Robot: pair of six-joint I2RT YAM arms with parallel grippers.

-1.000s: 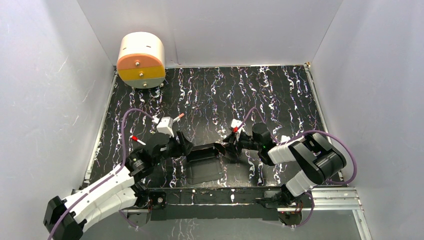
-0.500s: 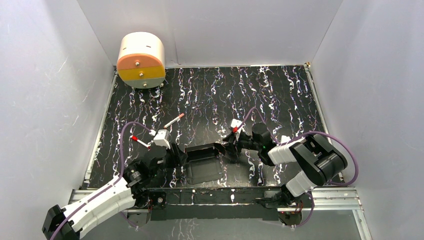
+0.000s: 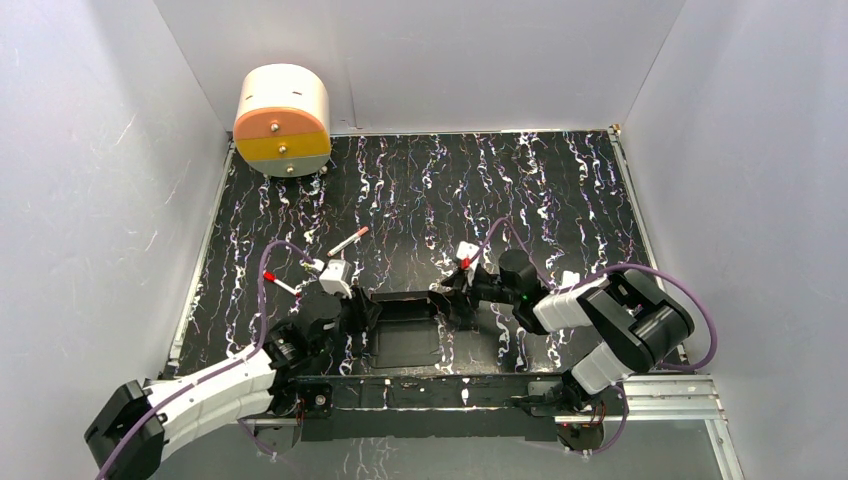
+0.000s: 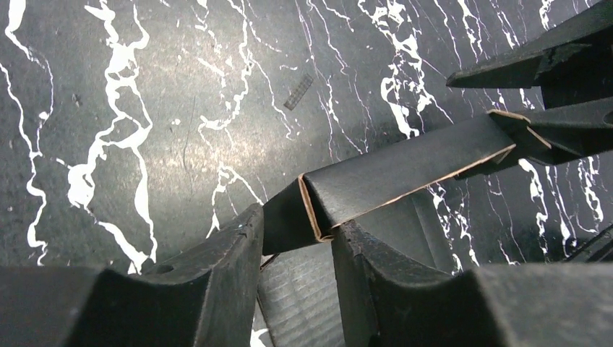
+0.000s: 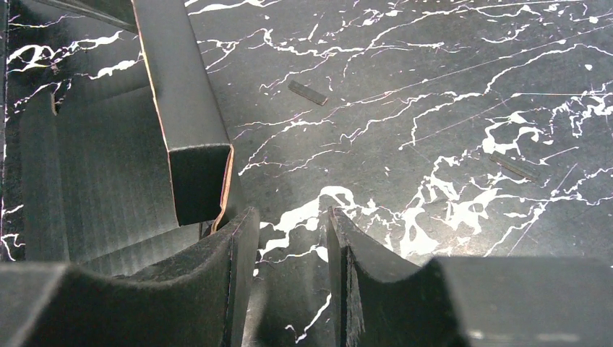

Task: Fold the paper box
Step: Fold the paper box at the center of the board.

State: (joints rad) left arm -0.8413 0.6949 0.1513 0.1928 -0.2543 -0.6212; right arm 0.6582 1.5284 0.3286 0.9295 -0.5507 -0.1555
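Box (image 3: 405, 340), middle of tabletop (image 3: 560, 190) near edge, wall-raising step: my left jaws straddle its wall end, grip unclear; right jaws half-open, empty; next I'd need a firm pinch.

Matte black paper box (image 3: 405, 335) lies half-folded, back wall raised

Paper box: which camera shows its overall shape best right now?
Top external: the whole paper box shows, base flat, far wall raised. Left wrist shows the length of that wall from the end at my left jaws, close up; right wrist shows the other end plus some base.
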